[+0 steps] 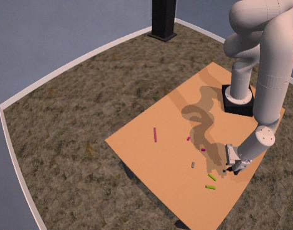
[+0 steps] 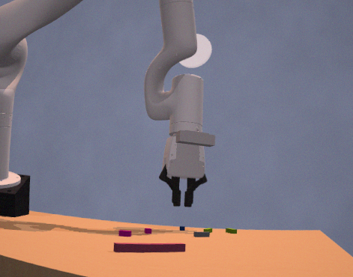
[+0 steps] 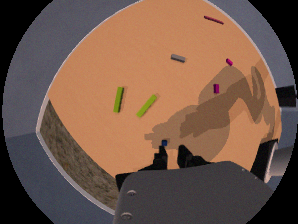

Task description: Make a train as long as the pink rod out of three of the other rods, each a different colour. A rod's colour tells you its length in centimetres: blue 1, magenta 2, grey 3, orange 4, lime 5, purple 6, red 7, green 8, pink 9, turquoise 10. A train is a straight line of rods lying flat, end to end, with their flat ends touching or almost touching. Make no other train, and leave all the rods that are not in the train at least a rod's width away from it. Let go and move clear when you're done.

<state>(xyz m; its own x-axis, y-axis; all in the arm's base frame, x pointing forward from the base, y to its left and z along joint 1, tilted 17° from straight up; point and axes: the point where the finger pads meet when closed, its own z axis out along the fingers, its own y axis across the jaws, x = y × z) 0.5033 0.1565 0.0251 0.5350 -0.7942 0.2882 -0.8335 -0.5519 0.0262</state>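
The pink rod [image 1: 155, 134] lies flat at the left of the table, apart from the others; it also shows in the exterior view [image 2: 149, 247] and the wrist view [image 3: 213, 19]. Two magenta rods [image 1: 188, 138] [image 1: 203, 150], a grey rod [image 1: 193, 165], two lime rods [image 1: 212, 177] [image 1: 210, 187] and a small blue rod [image 1: 224, 171] lie scattered, none touching. My gripper [image 2: 182, 204] hangs well above the table, roughly over the blue rod [image 2: 182, 227]. Its fingers are nearly shut with nothing between them. In the wrist view the blue rod [image 3: 164, 143] lies just by the fingertips.
The arm's black base [image 1: 239, 101] stands at the table's far edge. A black pillar [image 1: 162, 18] stands on the floor beyond the table. The table's right edge is close to the gripper and the lime rods.
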